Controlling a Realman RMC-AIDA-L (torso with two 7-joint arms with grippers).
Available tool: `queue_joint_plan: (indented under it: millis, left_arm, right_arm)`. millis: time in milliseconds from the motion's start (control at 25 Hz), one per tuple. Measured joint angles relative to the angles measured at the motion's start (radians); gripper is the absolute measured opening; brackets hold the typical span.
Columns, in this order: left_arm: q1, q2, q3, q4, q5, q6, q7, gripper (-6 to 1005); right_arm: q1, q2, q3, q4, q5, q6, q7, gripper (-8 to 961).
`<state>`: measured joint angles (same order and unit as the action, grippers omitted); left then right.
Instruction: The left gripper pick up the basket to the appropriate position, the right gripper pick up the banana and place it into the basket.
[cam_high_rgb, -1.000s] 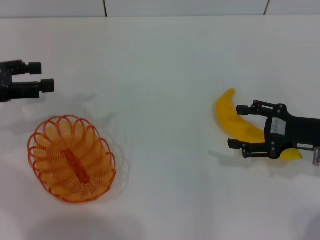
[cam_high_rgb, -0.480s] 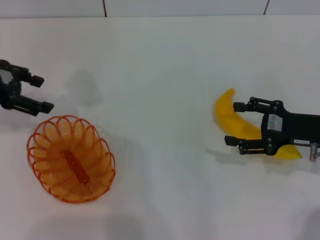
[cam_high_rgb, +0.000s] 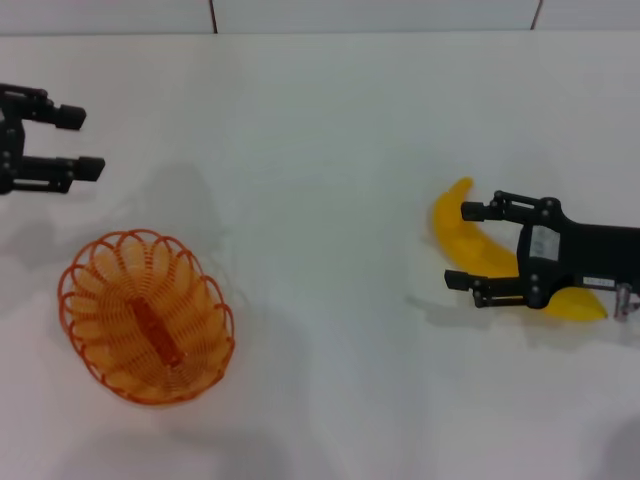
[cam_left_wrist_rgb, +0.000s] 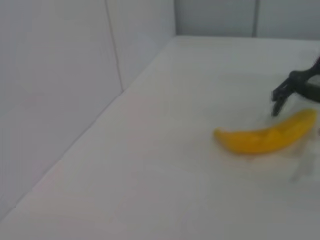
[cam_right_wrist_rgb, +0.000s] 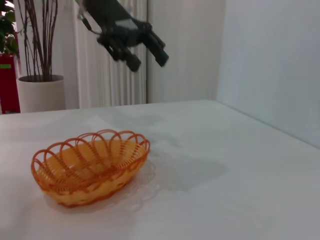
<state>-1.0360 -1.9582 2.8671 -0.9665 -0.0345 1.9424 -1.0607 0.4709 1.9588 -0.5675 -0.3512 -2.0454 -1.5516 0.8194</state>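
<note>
The orange wire basket (cam_high_rgb: 145, 315) sits empty on the white table at the near left; it also shows in the right wrist view (cam_right_wrist_rgb: 90, 167). My left gripper (cam_high_rgb: 85, 142) is open and empty, raised beyond the basket at the far left and apart from it; the right wrist view shows it (cam_right_wrist_rgb: 132, 42) hovering well above the table. The yellow banana (cam_high_rgb: 448, 222) lies on the table at the right and shows in the left wrist view (cam_left_wrist_rgb: 265, 137). My right gripper (cam_high_rgb: 462, 245) is open over the banana's middle, one finger on each side of it.
The white table (cam_high_rgb: 320, 150) runs back to a tiled wall. The right wrist view shows a potted plant (cam_right_wrist_rgb: 35, 90) and curtains behind the table's left side. Bare table lies between basket and banana.
My left gripper turned towards the basket's far rim, then turned back and rose slightly, still beyond it. My right gripper crept slightly left along the banana. Basket and banana stay put.
</note>
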Motion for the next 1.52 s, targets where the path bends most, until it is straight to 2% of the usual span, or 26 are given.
queue_joint_plan:
  millis: [40,80,240,480,1520]
  left_arm:
    - [0.002,-0.012,0.0,-0.022,0.003,0.006,0.005,693]
    - [0.006,-0.039,0.0,-0.068,0.009,-0.012,0.011,691]
    - [0.015,-0.061,0.0,-0.123,0.02,-0.026,0.021,671]
    - [0.016,-0.065,0.0,-0.138,0.024,-0.026,0.015,640]
    - [0.017,-0.07,0.0,-0.14,0.02,-0.036,0.022,639]
  right_arm:
    - [-0.003,0.001,0.0,0.0,0.0,0.006,-0.005,888]
    - [-0.005,0.002,0.0,0.001,0.0,0.011,-0.007,888]
    - [0.001,0.006,0.0,0.004,0.002,0.008,-0.007,888]
    - [0.003,0.008,0.0,0.002,0.005,0.006,-0.003,889]
    - [0.006,0.008,0.0,0.005,0.003,0.005,0.0,888]
